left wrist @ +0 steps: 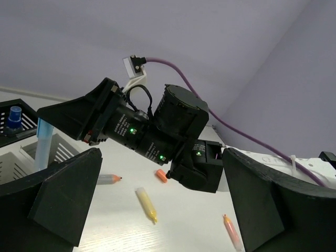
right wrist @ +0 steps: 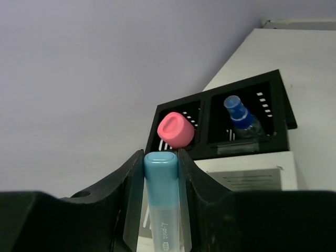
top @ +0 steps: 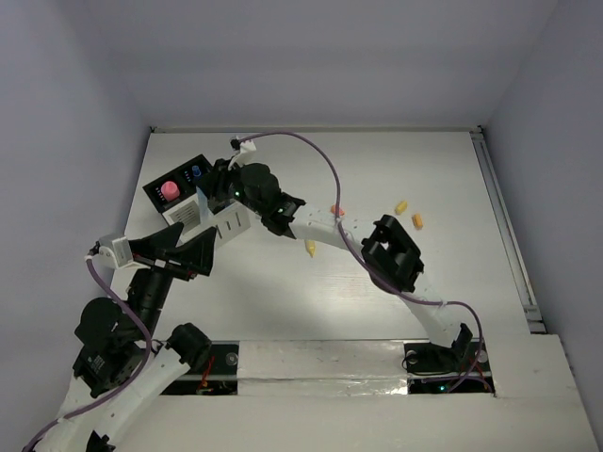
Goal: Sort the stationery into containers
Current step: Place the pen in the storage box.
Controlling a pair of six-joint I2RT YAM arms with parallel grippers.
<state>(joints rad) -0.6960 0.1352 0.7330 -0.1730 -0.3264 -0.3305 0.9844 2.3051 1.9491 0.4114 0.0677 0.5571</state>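
Right gripper is clamped on a light blue marker above the organizer; left gripper is spread wide, nothing held.

White-tubed arms, black motor housings with green lights, purple cables alongside, black wedge fingers on left hand

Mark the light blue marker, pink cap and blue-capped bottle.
light blue marker (right wrist: 161, 184): right wrist view, its cap.
pink cap (right wrist: 176, 129): right wrist view, its middle.
blue-capped bottle (right wrist: 241, 119): right wrist view, its blue collar.
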